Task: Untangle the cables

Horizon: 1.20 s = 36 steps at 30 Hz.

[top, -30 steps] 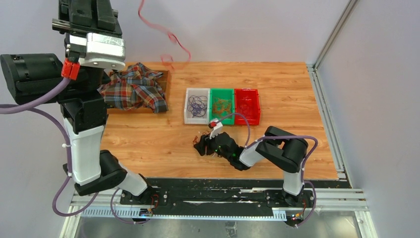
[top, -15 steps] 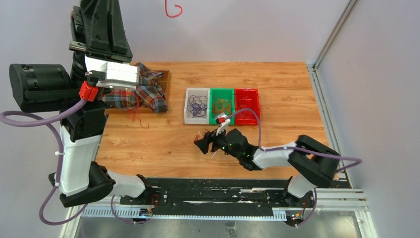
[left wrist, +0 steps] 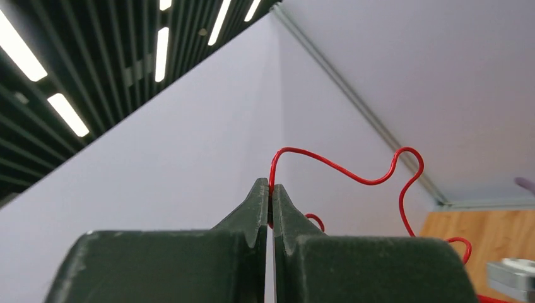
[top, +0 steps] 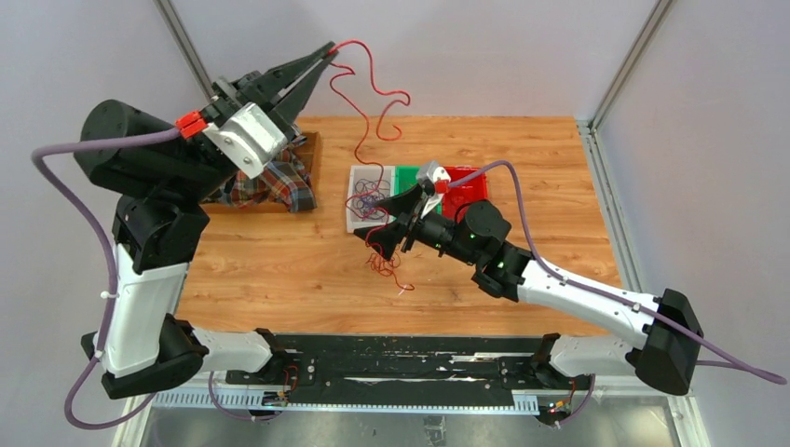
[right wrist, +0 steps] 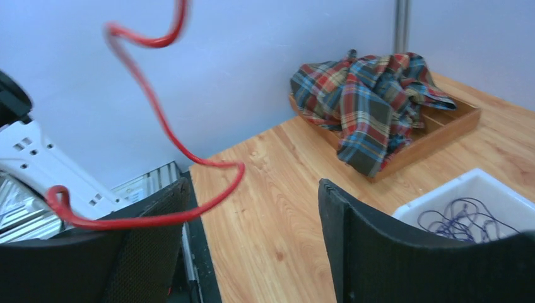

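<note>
- The left pincer (left wrist: pixel 271 190) is raised high over the far-left side of the table (top: pixel 279 270). Its jaws are pressed together on the red cable (left wrist: pixel 340 172) some way in from one end.
- From that pinch the red cable snakes down in loose bends toward the right pincer (top: pixel 384 240). It passes just in front of it, and its tail lies on the table directly below.
- The right pincer hangs well above the table with its fingers (right wrist: pixel 158 252) spread wide and holds nothing. In the wrist view the cable crosses the front of one finger without being clamped.
- Done so far, by my reading: purple wires (top: pixel 371 197) lie coiled in the white tray (top: pixel 352 223) just beyond the right pincer. That colour looks sorted.
- The green tray (top: pixel 407 172) next to it is mostly hidden behind the right arm, so I cannot tell what it holds.
- Left to do, as I judge it: the red cable seems pulled free of any clump but is not put away. The red tray (top: pixel 473 191), beyond and to the right of the right pincer, looks like its likely home.
- I cannot tell whether anything else is knotted into the tail under the right pincer.
- The task looks near its end.
</note>
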Motion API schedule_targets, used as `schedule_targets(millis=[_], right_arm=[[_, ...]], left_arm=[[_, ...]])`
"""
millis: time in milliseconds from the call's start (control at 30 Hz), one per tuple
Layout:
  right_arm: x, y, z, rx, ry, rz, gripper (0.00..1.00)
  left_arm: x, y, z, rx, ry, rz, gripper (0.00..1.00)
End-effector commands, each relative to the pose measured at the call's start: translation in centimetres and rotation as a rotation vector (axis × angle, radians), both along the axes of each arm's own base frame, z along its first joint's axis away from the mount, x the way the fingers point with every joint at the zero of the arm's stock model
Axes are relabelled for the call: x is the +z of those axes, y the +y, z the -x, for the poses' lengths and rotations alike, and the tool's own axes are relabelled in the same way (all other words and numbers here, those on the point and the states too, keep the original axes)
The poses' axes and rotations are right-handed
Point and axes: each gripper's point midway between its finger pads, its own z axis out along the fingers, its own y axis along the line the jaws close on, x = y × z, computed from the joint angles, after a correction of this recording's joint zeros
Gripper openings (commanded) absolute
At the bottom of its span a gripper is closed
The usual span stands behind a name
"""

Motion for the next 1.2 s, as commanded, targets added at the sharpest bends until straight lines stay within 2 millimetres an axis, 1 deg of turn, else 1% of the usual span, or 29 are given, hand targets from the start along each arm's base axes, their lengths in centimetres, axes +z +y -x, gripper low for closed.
schedule_targets(millis=[0,67,167,233,333,400,500,533,567,600,667,800,933,1033,1133,1167], right_arm=[[0.8,-1.2,-2.6,-0.092,-0.001,0.011,0.72],[0.6,-2.7,-4.4,-0.183,0.014,0.015,0.7],[-0.9,-5.4,-6.7,-0.327,0.053,0.063,0.7],[-1.7,-7.6,-8.0,-0.421,0.068,0.067,0.7],[-2.5,-10.8,-9.2,-0.512,0.084,0.046,0.7],[-3.2,-13.0,-10.3,-0.605,0.092,0.073,0.69],[-5.0,-16.3,-12.0,-0.74,0.117,0.162,0.67],[-5.9,-17.3,-12.6,-0.784,0.133,0.203,0.68],[-7.2,-18.3,-13.0,-0.813,0.161,0.251,0.71],[-8.1,-18.9,-13.4,-0.816,0.181,0.276,0.73],[-10.1,-20.1,-13.9,-0.819,0.244,0.315,0.72],[-13.6,-22.7,-14.3,-0.909,0.337,0.378,0.73],[-16.2,-24.5,-14.6,-0.988,0.401,0.467,0.76],[-18.3,-25.7,-15.1,-1.036,0.445,0.529,0.78],[-19.9,-27.0,-15.5,-1.081,0.499,0.551,0.81],[-20.3,-27.3,-15.6,-1.09,0.517,0.554,0.82]], left_arm=[[-2.7,-2.8,0.1,-0.156,0.17,-0.014,0.0],[-3.4,-3.8,-0.6,-0.166,0.192,-0.029,0.01],[-4.3,-5.4,-1.8,-0.18,0.222,-0.046,0.0],[-4.7,-6.4,-2.4,-0.193,0.234,-0.052,0.0],[-5.3,-8.2,-3.6,-0.21,0.252,-0.049,0.0],[-5.9,-9.5,-4.6,-0.216,0.258,-0.054,0.0],[-7.4,-11.9,-6.8,-0.212,0.289,-0.071,0.0],[-7.8,-12.7,-7.4,-0.214,0.298,-0.074,0.0],[-8.2,-13.4,-8.0,-0.215,0.303,-0.078,0.0],[-8.5,-14.1,-8.6,-0.213,0.305,-0.079,0.0],[-9.1,-15.5,-10.0,-0.208,0.313,-0.075,0.0],[-9.0,-17.7,-12.4,-0.191,0.301,-0.054,0.0],[-9.4,-19.1,-14.6,-0.153,0.266,-0.043,0.0],[-10.5,-20.2,-15.6,-0.142,0.254,-0.064,0.0],[-11.9,-21.2,-16.7,-0.129,0.243,-0.092,0.0],[-12.1,-21.4,-17.1,-0.122,0.237,-0.092,0.0]])
